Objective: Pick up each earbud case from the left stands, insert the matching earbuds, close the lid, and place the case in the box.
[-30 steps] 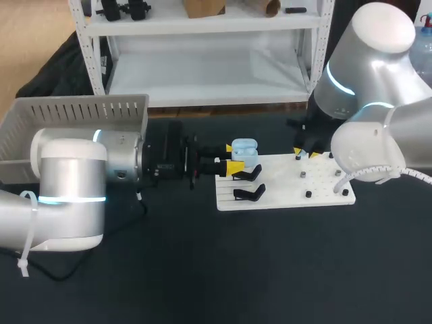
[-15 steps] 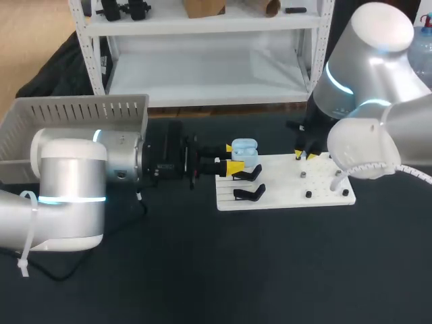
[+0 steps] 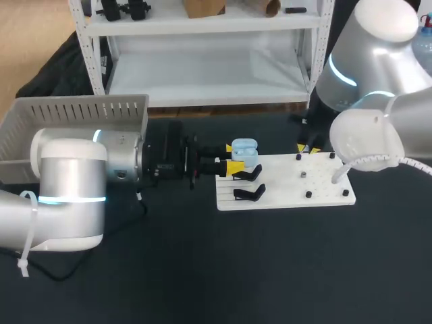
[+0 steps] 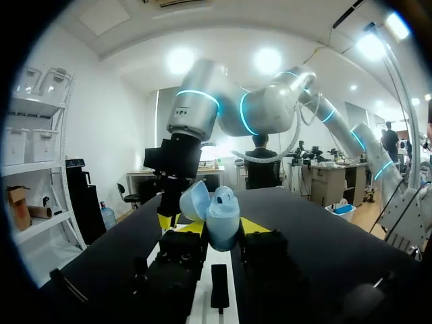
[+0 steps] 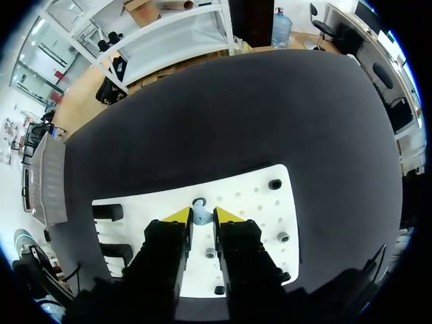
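Right gripper (image 5: 202, 220): yellow tips drawn close, clamped from two sides on a small pale-blue earbud (image 5: 200, 213). Directly beneath it is the white board (image 5: 260, 196), with a dark ring on the board just ahead of the tips and more pegs (image 5: 275, 183) out to the side. Left gripper (image 4: 223, 228): closed on the pale-blue earbud case (image 4: 222, 217), which stands upright between the pads with its lid (image 4: 192, 200) hinged open. Black stands (image 3: 248, 194) lie just under and beside it; whether the case clears the nearer one cannot be told, nor whether one well is already filled. The grey box (image 3: 74, 111) sits behind the left gripper, alongside its arm. Step in hand, as judged: bring the earbud across to the open case. To do it well, the left should hold steady and the lid be kept clear. The stem should be lined over the empty well and lowered straight. The grip should loosen only once the bud seats, since a tilted entry would likely jam or knock the case askew.
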{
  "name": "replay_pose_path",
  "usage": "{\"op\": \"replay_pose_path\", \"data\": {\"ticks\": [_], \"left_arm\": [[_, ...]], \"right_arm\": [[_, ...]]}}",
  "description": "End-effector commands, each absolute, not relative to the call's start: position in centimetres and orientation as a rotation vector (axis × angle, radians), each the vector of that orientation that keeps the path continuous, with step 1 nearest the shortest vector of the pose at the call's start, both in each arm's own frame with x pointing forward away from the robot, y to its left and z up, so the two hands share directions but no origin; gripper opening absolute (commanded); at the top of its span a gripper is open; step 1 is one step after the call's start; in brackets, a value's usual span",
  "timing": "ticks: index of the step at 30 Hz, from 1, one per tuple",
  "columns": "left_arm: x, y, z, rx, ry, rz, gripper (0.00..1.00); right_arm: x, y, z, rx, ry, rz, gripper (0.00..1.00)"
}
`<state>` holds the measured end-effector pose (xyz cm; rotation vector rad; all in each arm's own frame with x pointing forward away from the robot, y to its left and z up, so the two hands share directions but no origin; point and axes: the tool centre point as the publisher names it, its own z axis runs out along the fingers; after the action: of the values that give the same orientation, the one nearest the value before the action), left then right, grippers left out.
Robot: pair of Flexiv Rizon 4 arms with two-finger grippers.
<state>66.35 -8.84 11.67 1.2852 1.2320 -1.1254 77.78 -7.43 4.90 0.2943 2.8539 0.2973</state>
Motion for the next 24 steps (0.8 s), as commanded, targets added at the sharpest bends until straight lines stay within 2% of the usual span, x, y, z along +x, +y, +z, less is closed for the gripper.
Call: {"op": "replay_pose_path", "data": {"ticks": [1, 13, 24], "left_arm": [[66.2, -8.8, 11.6, 1.28, 1.232, -1.12, 0.0], [66.2, -8.8, 11.6, 1.28, 1.232, -1.12, 0.0], [66.2, -8.8, 11.6, 1.28, 1.232, -1.12, 0.0]], "right_arm": [[75.9, -8.1, 6.9, 0.305, 2.827, 0.293, 0.0], [71.4, -7.2, 15.6, 0.28, 2.803, 0.192, 0.0], [67.0, -3.1, 21.4, 0.221, 2.843, 0.053, 0.0]]}}
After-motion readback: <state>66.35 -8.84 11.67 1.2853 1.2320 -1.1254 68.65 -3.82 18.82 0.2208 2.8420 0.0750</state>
